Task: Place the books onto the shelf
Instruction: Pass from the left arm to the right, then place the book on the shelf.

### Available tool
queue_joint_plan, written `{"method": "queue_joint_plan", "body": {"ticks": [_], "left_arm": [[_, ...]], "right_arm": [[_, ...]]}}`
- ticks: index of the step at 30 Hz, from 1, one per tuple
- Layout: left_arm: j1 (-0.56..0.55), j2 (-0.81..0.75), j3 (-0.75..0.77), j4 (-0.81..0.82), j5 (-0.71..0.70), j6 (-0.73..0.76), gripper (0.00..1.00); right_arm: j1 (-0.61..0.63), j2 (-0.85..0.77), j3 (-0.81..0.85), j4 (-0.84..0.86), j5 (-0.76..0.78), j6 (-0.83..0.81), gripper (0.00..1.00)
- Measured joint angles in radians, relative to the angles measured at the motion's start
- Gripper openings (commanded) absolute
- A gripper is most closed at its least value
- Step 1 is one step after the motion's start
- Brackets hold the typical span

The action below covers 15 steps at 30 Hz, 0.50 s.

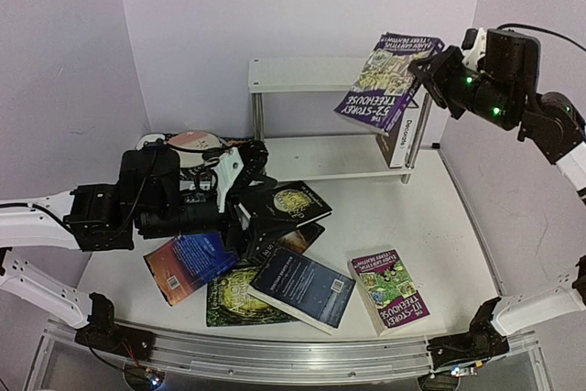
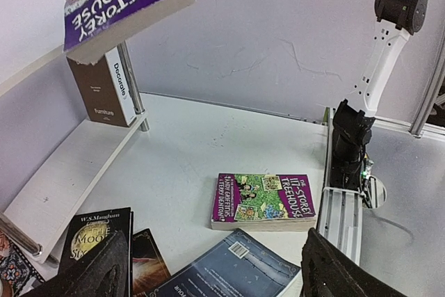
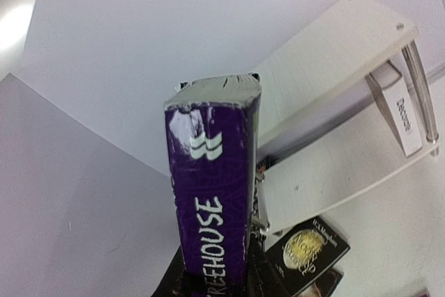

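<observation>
My right gripper (image 1: pixel 430 70) is shut on a purple Treehouse book (image 1: pixel 385 80), holding it tilted in the air before the right end of the white shelf (image 1: pixel 302 75). The right wrist view shows its spine (image 3: pixel 212 193) rising from between the fingers (image 3: pixel 243 276). A white-brown book (image 1: pixel 403 139) stands on the lower tier. My left gripper (image 1: pixel 252 203) hangs open over the pile, nothing between its fingers (image 2: pixel 97 269). A black book (image 1: pixel 291 200) lies just beside it. Dark blue (image 1: pixel 302 286), green (image 1: pixel 233 298), orange-blue (image 1: pixel 188 263) and a second purple Treehouse book (image 1: pixel 389 288) lie on the table.
A patterned mat with dishes (image 1: pixel 192 144) lies behind my left arm, left of the shelf. The shelf's chrome legs (image 1: pixel 417 144) stand at its corners. My right arm's base (image 2: pixel 351 147) and a metal rail (image 1: pixel 275 354) line the near edge.
</observation>
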Motion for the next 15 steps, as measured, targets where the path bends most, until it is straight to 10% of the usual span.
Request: {"method": "queue_joint_plan", "body": {"ticks": [15], "left_arm": [[0.0, -0.05, -0.045, -0.004, -0.036, -0.031, 0.87]], "right_arm": [[-0.256, 0.307, 0.067, 0.278, 0.025, 0.119, 0.0]]}}
